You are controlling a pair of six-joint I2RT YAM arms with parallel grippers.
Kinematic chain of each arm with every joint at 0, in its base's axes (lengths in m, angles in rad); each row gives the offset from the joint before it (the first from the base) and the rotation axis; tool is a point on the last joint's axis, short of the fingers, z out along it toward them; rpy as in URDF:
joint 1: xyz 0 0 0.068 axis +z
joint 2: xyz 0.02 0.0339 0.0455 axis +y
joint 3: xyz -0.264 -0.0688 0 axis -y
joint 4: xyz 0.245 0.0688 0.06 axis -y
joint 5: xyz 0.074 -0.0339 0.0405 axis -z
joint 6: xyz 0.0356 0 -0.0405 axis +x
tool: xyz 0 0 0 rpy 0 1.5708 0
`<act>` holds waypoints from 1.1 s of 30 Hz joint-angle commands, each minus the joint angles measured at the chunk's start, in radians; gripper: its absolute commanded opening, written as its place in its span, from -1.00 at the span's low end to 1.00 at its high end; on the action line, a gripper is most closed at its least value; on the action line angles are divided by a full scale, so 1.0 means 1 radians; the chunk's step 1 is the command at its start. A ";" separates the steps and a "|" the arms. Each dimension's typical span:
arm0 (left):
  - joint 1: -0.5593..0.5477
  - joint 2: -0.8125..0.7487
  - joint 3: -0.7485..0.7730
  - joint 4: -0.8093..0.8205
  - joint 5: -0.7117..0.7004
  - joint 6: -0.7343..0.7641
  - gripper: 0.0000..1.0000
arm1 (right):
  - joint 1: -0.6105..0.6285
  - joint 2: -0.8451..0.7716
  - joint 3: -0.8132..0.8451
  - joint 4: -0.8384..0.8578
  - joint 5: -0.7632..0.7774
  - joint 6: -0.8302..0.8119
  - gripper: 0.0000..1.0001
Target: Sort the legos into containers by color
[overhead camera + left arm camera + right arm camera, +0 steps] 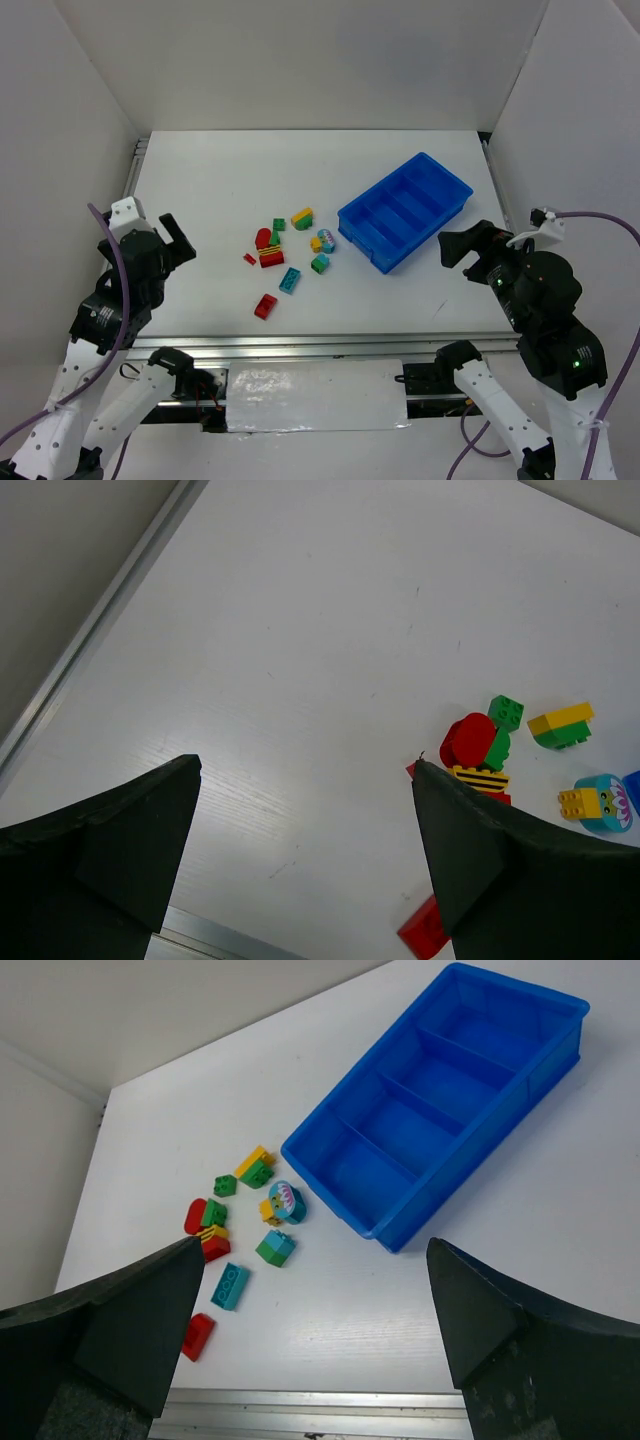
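Black-and-white arms (105, 315) trail purple cables (598, 214) (green lights (574, 365), apparently LEDs, dot the right one).

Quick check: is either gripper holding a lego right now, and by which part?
Nothing is held. The left gripper and the right gripper are both open and empty; the legos lie loose on the table.

Legos (290, 255) scattered mid-table (220, 170), left of blue tray (366, 238), not touching it. Left gripper (182, 237) at left edge, right gripper (450, 250) near tray.
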 commanded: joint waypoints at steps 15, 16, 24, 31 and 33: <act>-0.007 0.036 0.022 0.012 -0.038 -0.023 0.99 | 0.103 0.178 -0.171 0.254 -0.235 0.156 0.99; -0.007 0.043 0.028 -0.016 -0.083 -0.037 0.99 | 0.152 0.196 -0.203 0.285 -0.211 0.179 0.99; -0.007 0.046 0.073 -0.172 -0.287 -0.218 0.99 | 0.725 0.754 0.010 0.333 0.228 0.345 0.99; -0.009 -0.085 0.044 -0.144 -0.310 -0.228 0.99 | 0.861 1.190 0.275 0.316 0.307 0.448 0.99; -0.010 -0.120 0.027 -0.118 -0.289 -0.201 0.99 | 0.886 1.298 0.338 0.281 0.316 0.465 0.99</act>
